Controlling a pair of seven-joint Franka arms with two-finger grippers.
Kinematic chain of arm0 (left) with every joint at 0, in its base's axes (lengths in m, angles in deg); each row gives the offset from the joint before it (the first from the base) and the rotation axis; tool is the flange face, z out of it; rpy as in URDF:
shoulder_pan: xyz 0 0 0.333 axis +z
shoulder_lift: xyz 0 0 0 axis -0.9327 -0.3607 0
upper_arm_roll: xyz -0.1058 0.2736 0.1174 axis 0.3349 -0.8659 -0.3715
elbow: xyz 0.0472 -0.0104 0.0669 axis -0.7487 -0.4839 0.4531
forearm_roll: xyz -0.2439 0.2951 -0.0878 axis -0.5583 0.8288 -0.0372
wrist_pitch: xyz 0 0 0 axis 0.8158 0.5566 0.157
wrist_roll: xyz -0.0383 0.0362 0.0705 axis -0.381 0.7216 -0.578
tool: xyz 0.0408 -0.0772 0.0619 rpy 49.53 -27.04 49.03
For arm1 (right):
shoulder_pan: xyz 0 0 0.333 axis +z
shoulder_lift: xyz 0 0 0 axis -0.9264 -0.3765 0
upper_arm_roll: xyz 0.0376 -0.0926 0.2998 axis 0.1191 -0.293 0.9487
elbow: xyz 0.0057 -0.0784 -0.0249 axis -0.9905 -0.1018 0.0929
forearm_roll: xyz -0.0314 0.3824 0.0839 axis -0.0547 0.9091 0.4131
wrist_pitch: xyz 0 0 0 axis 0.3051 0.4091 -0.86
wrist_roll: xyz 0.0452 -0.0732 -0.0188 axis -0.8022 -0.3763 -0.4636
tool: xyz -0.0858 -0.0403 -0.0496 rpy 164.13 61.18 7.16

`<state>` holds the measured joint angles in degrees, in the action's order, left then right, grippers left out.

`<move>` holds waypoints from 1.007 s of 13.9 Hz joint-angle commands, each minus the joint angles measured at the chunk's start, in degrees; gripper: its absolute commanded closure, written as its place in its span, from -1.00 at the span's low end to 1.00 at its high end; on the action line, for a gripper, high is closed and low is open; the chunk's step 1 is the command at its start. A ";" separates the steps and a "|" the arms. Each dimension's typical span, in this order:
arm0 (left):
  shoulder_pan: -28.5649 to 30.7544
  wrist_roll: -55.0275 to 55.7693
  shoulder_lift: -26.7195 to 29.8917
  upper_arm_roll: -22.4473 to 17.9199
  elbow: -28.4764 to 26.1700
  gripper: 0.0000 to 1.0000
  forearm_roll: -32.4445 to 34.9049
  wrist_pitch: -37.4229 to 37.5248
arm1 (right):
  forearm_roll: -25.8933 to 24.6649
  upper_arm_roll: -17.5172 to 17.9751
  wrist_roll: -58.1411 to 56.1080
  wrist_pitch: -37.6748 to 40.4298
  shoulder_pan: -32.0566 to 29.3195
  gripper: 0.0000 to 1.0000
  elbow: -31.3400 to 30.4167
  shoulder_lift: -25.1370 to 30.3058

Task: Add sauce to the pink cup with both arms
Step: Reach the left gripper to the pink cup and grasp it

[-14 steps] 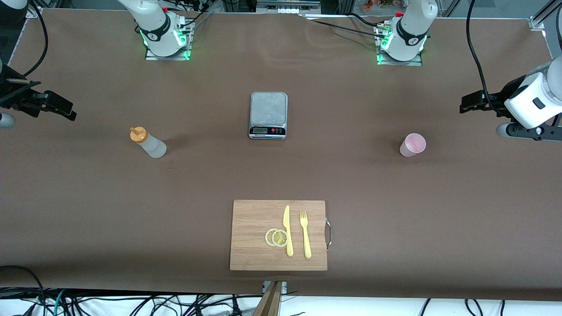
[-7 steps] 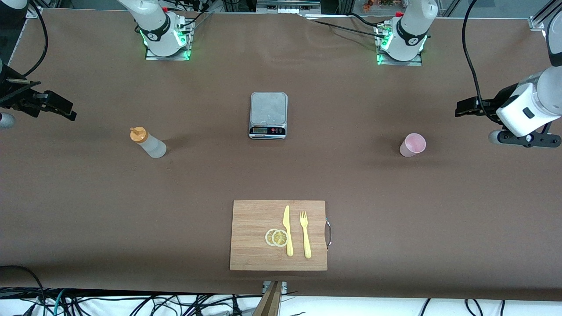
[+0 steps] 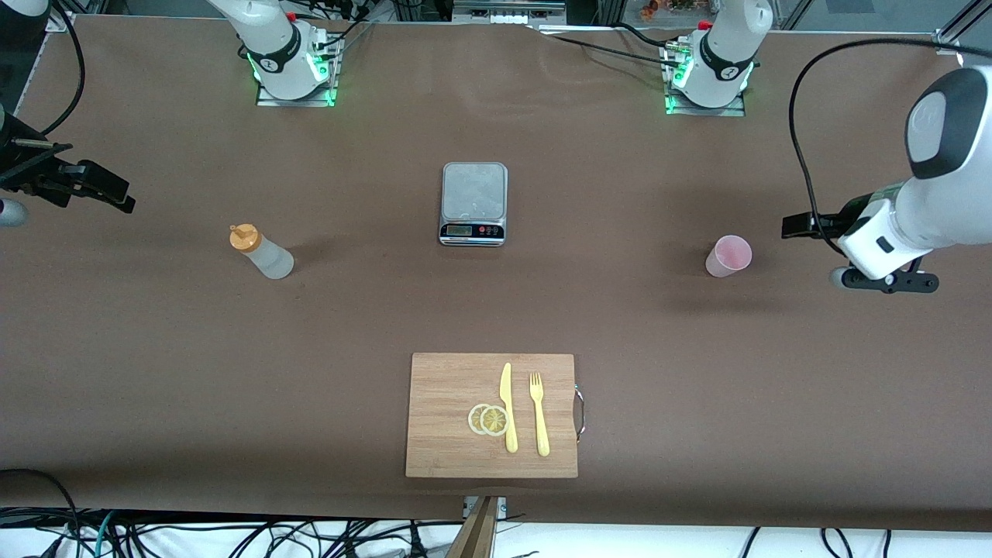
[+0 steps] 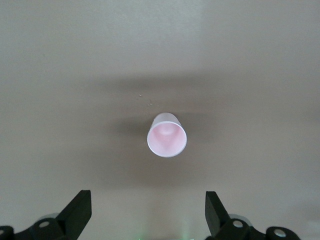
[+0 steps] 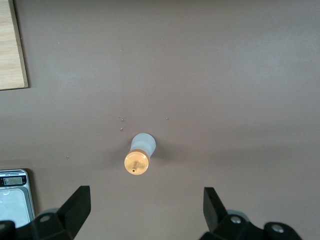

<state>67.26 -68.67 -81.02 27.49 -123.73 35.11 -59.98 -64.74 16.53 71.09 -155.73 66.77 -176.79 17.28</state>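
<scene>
The pink cup (image 3: 728,256) stands upright toward the left arm's end of the table; the left wrist view looks down into the cup (image 4: 167,135). My left gripper (image 3: 802,226) hangs open over the table beside it, and in its own view the gripper (image 4: 146,204) holds nothing. The sauce bottle (image 3: 261,252), whitish with an orange cap, stands toward the right arm's end. My right gripper (image 3: 108,194) waits open over the table's end, apart from the bottle (image 5: 139,155), and in its wrist view the gripper (image 5: 146,200) is empty.
A silver kitchen scale (image 3: 473,203) sits mid-table between bottle and cup. Nearer the front camera lies a wooden cutting board (image 3: 446,449) with a yellow knife (image 3: 508,407), a fork (image 3: 539,415) and two lemon slices (image 3: 488,419).
The left arm has swung in from the table's end, bringing its gripper lower and closer to the pink cup. The right arm, bottle and cup have not moved.
</scene>
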 commanded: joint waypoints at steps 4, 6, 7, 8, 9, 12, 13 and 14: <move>1.25 -2.34 0.27 -1.44 -16.56 -0.99 2.47 -22.17 | 0.69 -0.07 0.29 0.21 0.23 -1.00 -0.42 0.55; 1.07 -2.52 0.26 -2.41 -20.96 -0.99 2.38 -27.10 | 0.69 -0.25 -1.55 0.21 0.23 -1.00 -0.42 0.55; 0.99 -2.52 0.26 -2.50 -22.55 -0.99 2.29 -29.21 | 0.69 -0.25 -1.64 0.21 0.23 -1.00 -0.42 0.55; 0.99 -2.43 0.26 -2.50 -23.78 -0.99 2.21 -30.88 | 0.69 -0.33 -1.65 0.21 0.23 -1.00 -0.42 0.55; 1.07 -2.43 0.26 -2.50 -24.84 -0.99 1.94 -31.86 | 0.69 -0.34 -1.65 0.21 0.23 -1.00 -0.50 0.55; 0.55 -2.34 0.26 -2.50 -27.56 -0.98 1.68 -35.46 | 0.69 -0.34 -1.65 0.21 0.23 -1.00 -0.59 0.55; 0.37 -2.34 0.26 -2.50 -28.53 -0.98 1.16 -36.25 | 0.77 -0.34 -1.65 0.21 0.23 -1.00 -0.59 0.55; 0.28 -2.34 0.26 -2.50 -29.23 -0.98 0.63 -36.87 | 0.69 -0.34 -1.82 0.21 0.14 -1.00 -0.59 0.55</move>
<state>68.08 -70.09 -82.20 25.23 -150.18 36.45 -94.73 -64.74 16.54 70.47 -155.72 66.78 -176.87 17.28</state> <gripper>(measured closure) 0.004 0.000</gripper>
